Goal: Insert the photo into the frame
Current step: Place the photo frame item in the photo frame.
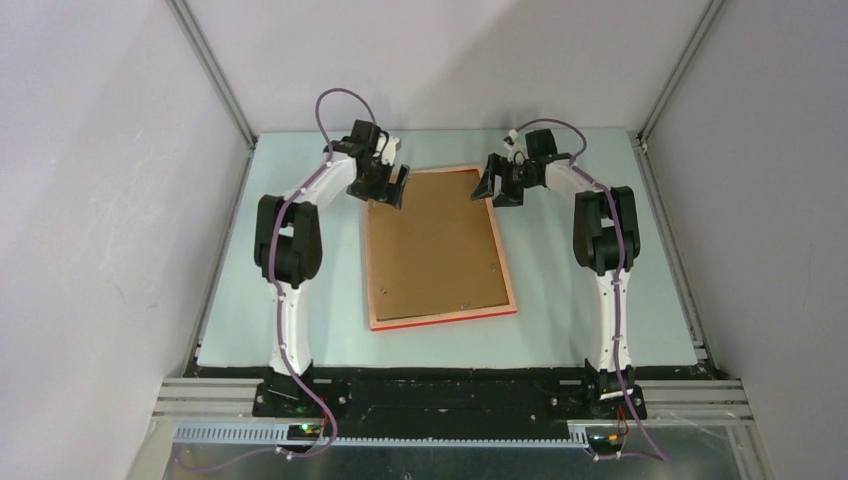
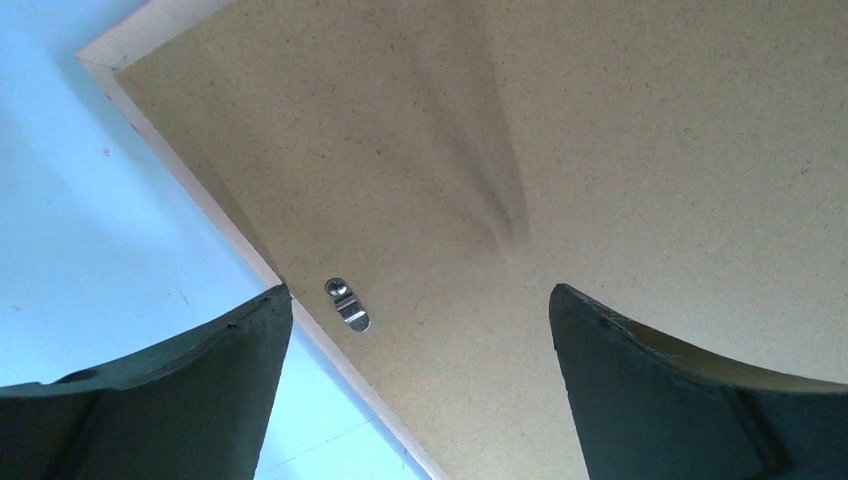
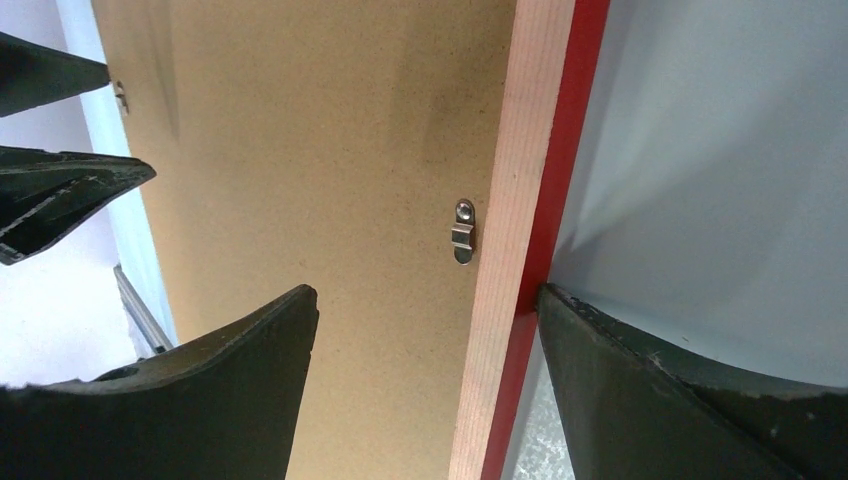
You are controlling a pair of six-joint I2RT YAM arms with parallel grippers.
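**Both claws open over the frame's far corners**

The frame (image 1: 440, 319) lies face down on the surface (image 1: 290, 300), with a brown backing board (image 1: 435, 245) seated inside it. The left claw (image 1: 389, 189) hangs wide open and empty above the far left corner. The right claw (image 1: 497, 190), also spread and empty, straddles the right edge beside a metal clip (image 3: 463, 230), probably to work it. The photo is not in view and may be under the board.

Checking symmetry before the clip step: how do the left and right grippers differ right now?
The left gripper hangs over the frame's far left corner, the right gripper over its far right corner. The left gripper's left finger is over the table, its right over the brown board; the right gripper is mirrored. Shared: both open, holding nothing, straddling the rim.
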